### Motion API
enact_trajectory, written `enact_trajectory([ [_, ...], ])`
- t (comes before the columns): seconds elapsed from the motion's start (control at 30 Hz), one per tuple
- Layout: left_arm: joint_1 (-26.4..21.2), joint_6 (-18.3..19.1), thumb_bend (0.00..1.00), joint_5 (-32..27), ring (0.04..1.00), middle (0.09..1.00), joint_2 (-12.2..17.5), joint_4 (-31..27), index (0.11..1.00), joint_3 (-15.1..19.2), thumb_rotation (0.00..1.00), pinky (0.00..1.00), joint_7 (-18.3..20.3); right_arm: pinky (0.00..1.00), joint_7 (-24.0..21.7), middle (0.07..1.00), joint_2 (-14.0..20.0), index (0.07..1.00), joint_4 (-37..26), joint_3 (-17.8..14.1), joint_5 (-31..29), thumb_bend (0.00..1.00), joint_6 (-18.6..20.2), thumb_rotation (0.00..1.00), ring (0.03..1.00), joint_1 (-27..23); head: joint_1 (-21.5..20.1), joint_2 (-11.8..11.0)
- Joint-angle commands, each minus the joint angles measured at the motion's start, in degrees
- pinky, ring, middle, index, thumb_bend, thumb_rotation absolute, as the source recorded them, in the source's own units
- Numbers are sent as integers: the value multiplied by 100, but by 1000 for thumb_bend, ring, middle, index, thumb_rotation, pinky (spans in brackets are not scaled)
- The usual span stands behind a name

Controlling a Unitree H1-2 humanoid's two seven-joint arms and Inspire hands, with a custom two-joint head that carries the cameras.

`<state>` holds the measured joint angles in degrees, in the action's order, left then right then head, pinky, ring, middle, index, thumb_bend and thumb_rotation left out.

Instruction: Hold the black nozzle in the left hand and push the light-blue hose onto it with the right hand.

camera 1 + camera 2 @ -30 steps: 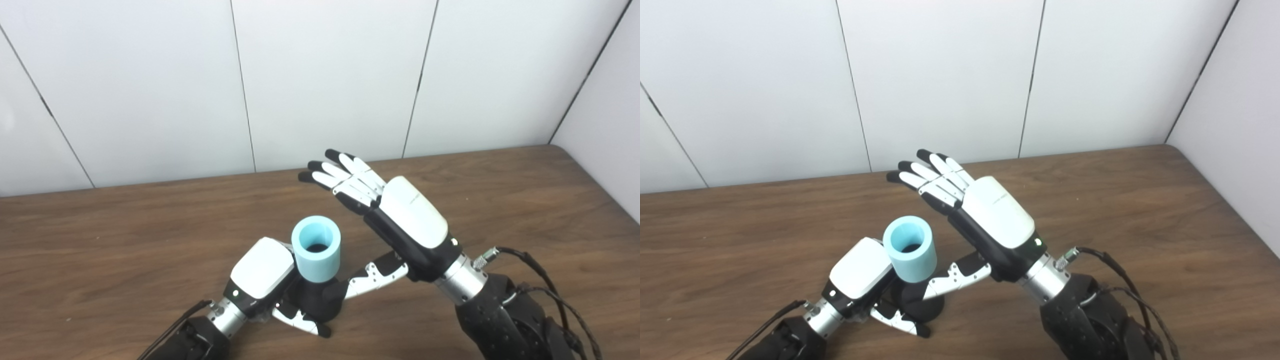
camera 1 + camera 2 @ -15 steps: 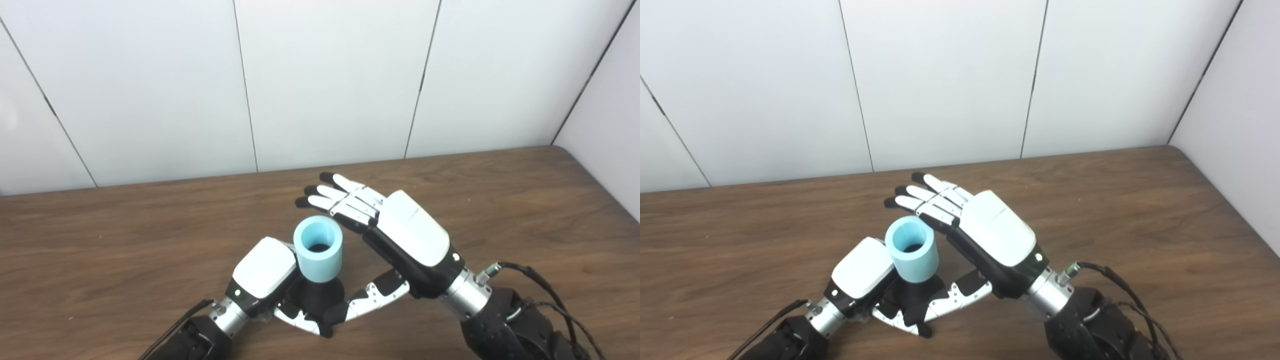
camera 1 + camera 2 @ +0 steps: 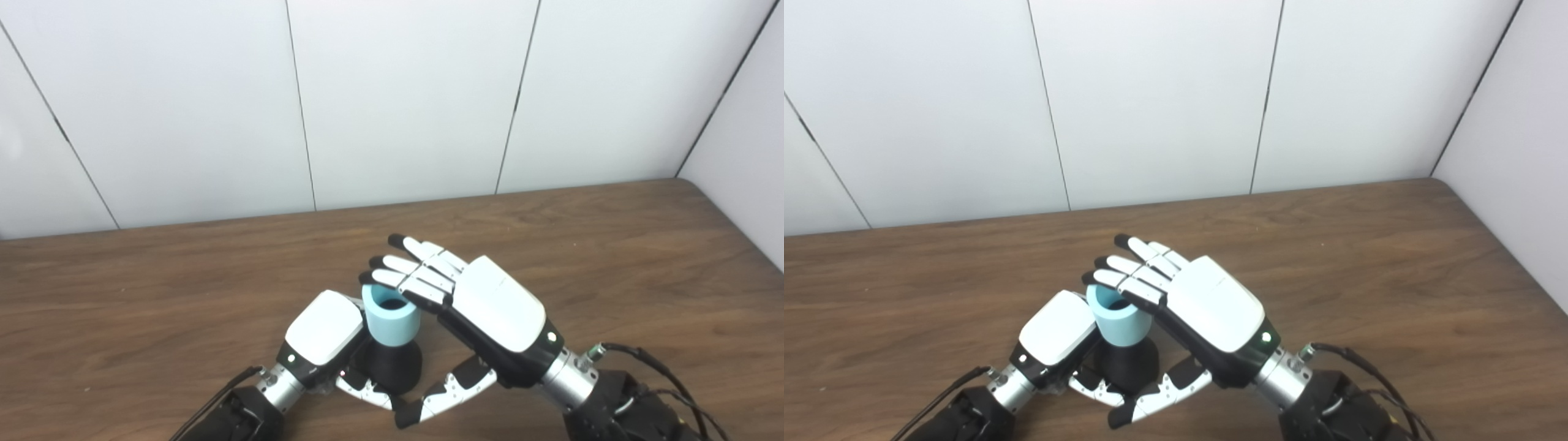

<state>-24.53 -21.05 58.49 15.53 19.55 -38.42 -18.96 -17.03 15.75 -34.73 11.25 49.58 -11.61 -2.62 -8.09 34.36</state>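
Note:
The black nozzle (image 3: 392,367) stands upright on the table, and my left hand (image 3: 324,327) is shut on its base from the left. A short light-blue hose (image 3: 392,324) sits on the nozzle with its open end facing up. My right hand (image 3: 490,309) is open and flat, palm down, with its fingers (image 3: 404,282) lying across the far rim of the hose. Its thumb (image 3: 447,392) hangs low in front of the nozzle. The same group appears in the right eye view around the hose (image 3: 1118,327).
The brown wooden table (image 3: 612,245) runs back to white wall panels (image 3: 404,98), with a side wall at the right edge. Both forearms with their cables come in at the bottom edge.
My right hand has come down and toward me, from raised behind the hose to resting its fingers on the rim. The hose's top sits no lower than before. The left hand has stayed put.

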Motion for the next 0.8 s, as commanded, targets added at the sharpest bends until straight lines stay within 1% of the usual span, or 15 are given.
enact_trajectory([
  [0.0, 559, 26, 494, 151, 351, 443, -153, 407, 541, -302, 0, 240, 69, 941, 47, 889, 41, 852, -19, 1, 50, 879, -131, 806, 982, -48, -9, 5],
  [0.03, 562, 26, 494, 140, 350, 442, -148, 396, 541, -301, 0, 238, 93, 941, 59, 887, 45, 851, -5, 10, 82, 878, -146, 806, 983, -19, -13, 11],
  [0.13, 569, 38, 495, 121, 361, 454, -135, 356, 545, -299, 0, 278, 169, 910, 119, 863, 55, 822, 35, 27, 172, 880, -193, 792, 961, 49, -19, 13],
  [0.23, 574, 45, 494, 93, 361, 453, -131, 337, 546, -288, 0, 278, 216, 897, 167, 845, 74, 796, 72, 53, 247, 860, -222, 779, 944, 99, -17, 14],
  [0.27, 576, 44, 494, 96, 358, 450, -129, 331, 545, -288, 0, 272, 212, 899, 149, 846, 89, 795, 79, 64, 363, 854, -218, 776, 943, 125, -11, 13],
  [0.37, 579, 57, 494, 126, 353, 443, -123, 321, 542, -293, 0, 253, 188, 869, 79, 859, 119, 805, 87, 91, 629, 837, -180, 810, 949, 181, -18, 16],
  [0.47, 582, 28, 494, 110, 354, 443, -126, 342, 541, -288, 0, 250, 152, 899, -128, 897, 147, 840, 94, 125, 868, 820, -72, 860, 976, 242, -18, 16],
  [0.6, 589, 22, 494, 107, 359, 447, -117, 341, 543, -285, 0, 261, 152, 877, -242, 923, 126, 870, 143, 133, 1099, 816, 28, 845, 982, 307, -15, 33],
  [0.7, 594, 31, 494, 96, 353, 443, -121, 344, 541, -280, 0, 253, 164, 898, -266, 942, 85, 891, 189, 103, 1152, 810, 119, 837, 992, 325, -8, 37],
  [0.77, 596, 25, 494, 81, 354, 443, -125, 352, 542, -275, 0, 256, 166, 902, -270, 949, 64, 897, 213, 83, 1188, 806, 158, 854, 996, 328, -8, 31],
])
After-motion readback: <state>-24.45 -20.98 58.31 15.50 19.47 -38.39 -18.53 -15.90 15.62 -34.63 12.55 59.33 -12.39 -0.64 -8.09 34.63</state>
